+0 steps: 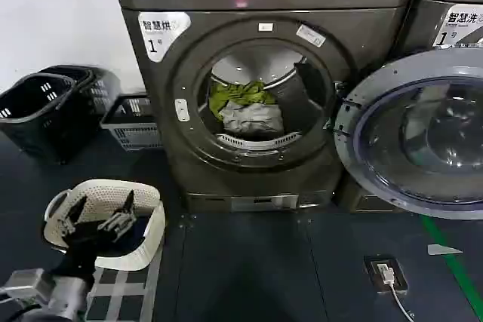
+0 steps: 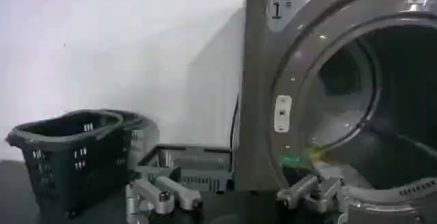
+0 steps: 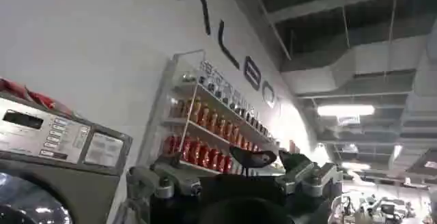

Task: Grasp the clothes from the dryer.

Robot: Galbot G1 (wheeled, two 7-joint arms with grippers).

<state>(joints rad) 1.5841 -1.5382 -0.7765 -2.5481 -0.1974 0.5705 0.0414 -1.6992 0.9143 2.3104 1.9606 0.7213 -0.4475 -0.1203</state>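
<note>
The left tool (image 1: pixel 98 224), released, hovers low before the dryer (image 1: pixel 264 96); next it must reach inside for the clothes (image 1: pixel 245 108).

Dryer (image 1: pixel 264 103): you are facing it, straight ahead.
Door (image 1: pixel 419 137): hanging open to the right of the porthole.
Clothes (image 1: pixel 245 107): lying inside the drum.
Black baskets (image 1: pixel 45 111): sitting on the floor to its left.
White basket (image 1: pixel 106 220): sitting nearer you, with the left gripper (image 1: pixel 113 220) hanging over it.
</note>
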